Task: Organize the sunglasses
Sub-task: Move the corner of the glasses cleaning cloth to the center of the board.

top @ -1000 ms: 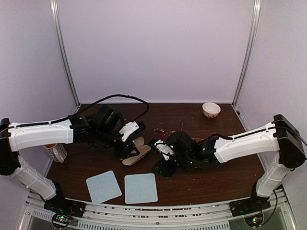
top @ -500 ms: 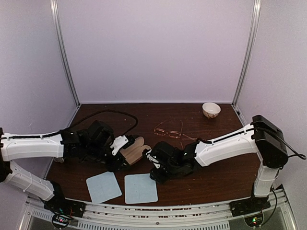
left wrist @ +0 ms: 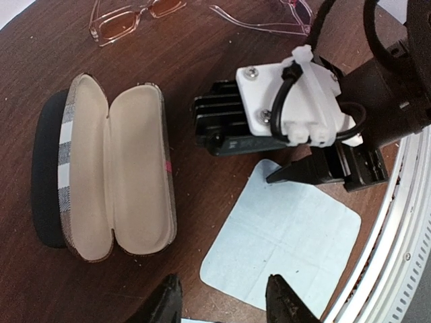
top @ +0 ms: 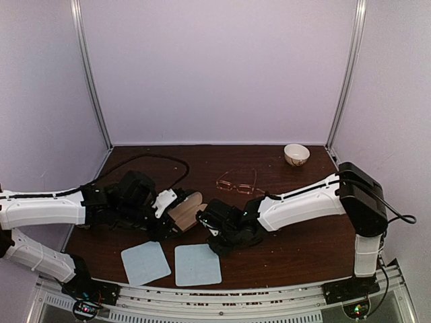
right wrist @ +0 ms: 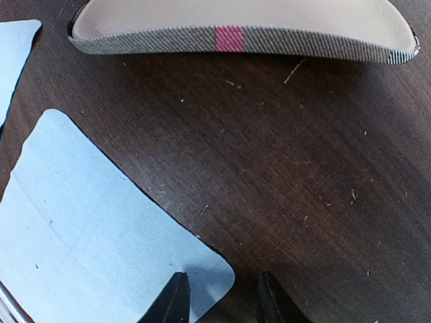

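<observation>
From above, we see the sunglasses (top: 236,182) lying on the table (top: 303,235) behind both arms, well apart from either gripper, while the case (top: 186,208) lies open between the two wrists. The left gripper (top: 170,225) hangs just beside the case, and the right gripper (top: 217,243) is low at the far corner of a cloth (top: 197,264). The wrists are near each other, so a sideways move by either could knock them together or shove the case. The right forearm runs close by the sunglasses and could sweep the thin frames along if it swings. In the left wrist view, the left jaws stand apart with nothing between them, over the edge of the cloth. A second pair (left wrist: 269,10) lies beside the first at the top, close to the right arm's cable (left wrist: 323,27), which could snag a temple. A black case (left wrist: 42,175) lies against the open one. In the right wrist view, the right jaws stand apart astride the cloth's corner, gripping nothing; we cannot tell whether the tips touch the cloth or the wood. If they shut here, we judge they could pinch only a sliver of fabric that slips free. They could also scrape the table or drag the cloth toward the case, and neither pair would be any nearer a case.
</observation>
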